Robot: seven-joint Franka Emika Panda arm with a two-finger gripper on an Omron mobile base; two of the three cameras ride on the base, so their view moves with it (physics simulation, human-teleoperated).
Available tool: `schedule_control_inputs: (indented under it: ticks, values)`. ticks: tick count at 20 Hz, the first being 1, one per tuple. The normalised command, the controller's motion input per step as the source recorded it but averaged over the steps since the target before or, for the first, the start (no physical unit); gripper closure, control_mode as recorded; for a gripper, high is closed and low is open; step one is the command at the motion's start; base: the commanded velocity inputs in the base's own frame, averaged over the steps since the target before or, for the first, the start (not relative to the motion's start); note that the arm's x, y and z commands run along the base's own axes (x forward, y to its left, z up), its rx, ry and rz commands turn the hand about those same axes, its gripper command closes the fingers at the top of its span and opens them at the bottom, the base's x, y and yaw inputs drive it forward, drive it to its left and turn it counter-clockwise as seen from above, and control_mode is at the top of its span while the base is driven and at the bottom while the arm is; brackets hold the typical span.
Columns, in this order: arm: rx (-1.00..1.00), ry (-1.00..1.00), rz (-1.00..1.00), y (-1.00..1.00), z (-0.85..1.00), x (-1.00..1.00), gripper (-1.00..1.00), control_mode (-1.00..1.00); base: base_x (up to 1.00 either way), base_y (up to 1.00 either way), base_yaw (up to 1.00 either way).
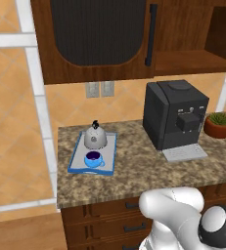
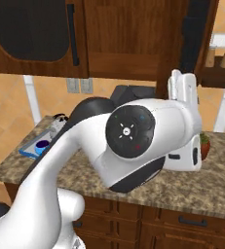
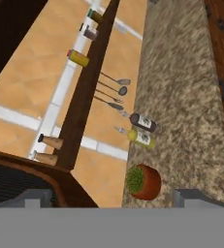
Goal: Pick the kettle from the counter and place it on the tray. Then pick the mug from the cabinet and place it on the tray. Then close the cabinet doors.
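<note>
The silver-grey kettle (image 1: 95, 137) and the blue mug (image 1: 93, 159) both stand on the blue-rimmed tray (image 1: 76, 157) at the left end of the granite counter (image 1: 134, 171). The tray (image 2: 30, 151) and mug (image 2: 42, 144) also show in the right base view, partly behind my arm. The cabinet's left door (image 1: 100, 34) is shut. Its right half stands open with a bare shelf (image 1: 192, 61). My hand (image 2: 184, 90) is raised beside the open right door (image 2: 192, 29). My gripper (image 3: 116, 199) is open and holds nothing.
A big black coffee machine (image 1: 175, 112) stands mid-counter with a potted plant (image 1: 218, 124) to its right. Past the plant (image 3: 143, 181) lie two bottles (image 3: 143, 122), hanging utensils (image 3: 112, 89) and a wall shelf with spice jars (image 3: 78, 58).
</note>
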Motion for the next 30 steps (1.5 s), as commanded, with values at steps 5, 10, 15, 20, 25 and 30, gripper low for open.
schedule_control_inputs:
  ticks: [5,10,15,20,25,30]
  values:
    - [-0.02,0.01,0.26,0.65,-0.03,0.42,-1.00,-1.00,0.00,0.00,0.00]
    - [0.00,0.01,0.27,0.63,-0.08,0.41,-1.00,-1.00,0.00,0.00,0.00]
    - [0.00,0.01,0.27,0.55,0.00,0.58,-1.00,-1.00,0.00,0.00,0.00]
    - [0.00,0.00,0.23,0.48,-0.01,0.69,-1.00,-1.00,0.00,0.00,0.00]
    - [0.00,0.03,0.22,0.48,-0.05,0.73,-1.00,-1.00,0.00,0.00,0.00]
    - [0.00,0.00,0.18,0.36,-0.05,0.81,-1.00,-1.00,0.00,0.00,0.00]
